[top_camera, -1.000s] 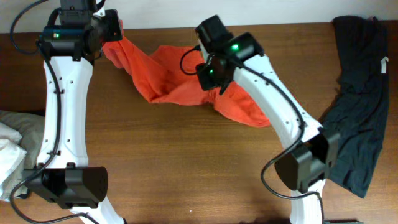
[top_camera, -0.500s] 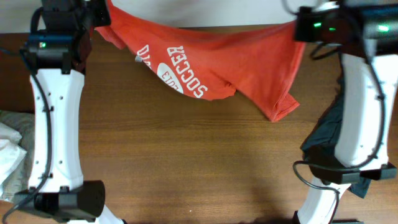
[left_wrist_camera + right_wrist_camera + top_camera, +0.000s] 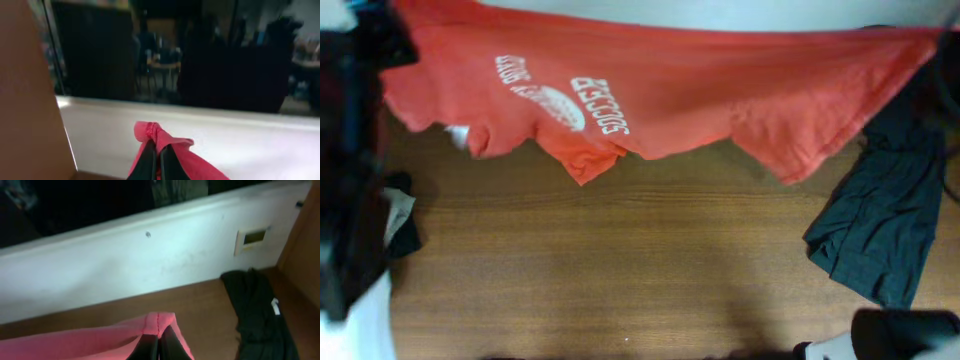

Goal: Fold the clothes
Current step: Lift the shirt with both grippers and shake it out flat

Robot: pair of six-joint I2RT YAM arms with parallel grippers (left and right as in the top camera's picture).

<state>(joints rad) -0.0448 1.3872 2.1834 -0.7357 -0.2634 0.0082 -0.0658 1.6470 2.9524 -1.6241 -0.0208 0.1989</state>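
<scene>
wood table (image 3: 650, 260) | white wall (image 3: 125, 260) — switch plate (image 3: 254, 236) | dim room (image 3: 165, 55)

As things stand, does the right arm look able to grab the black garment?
Probably not yet. The right gripper is shut on an edge of the red-orange T-shirt, stretched above the table. The black garment lies nearby with nothing between, but the jaws are full.
</scene>
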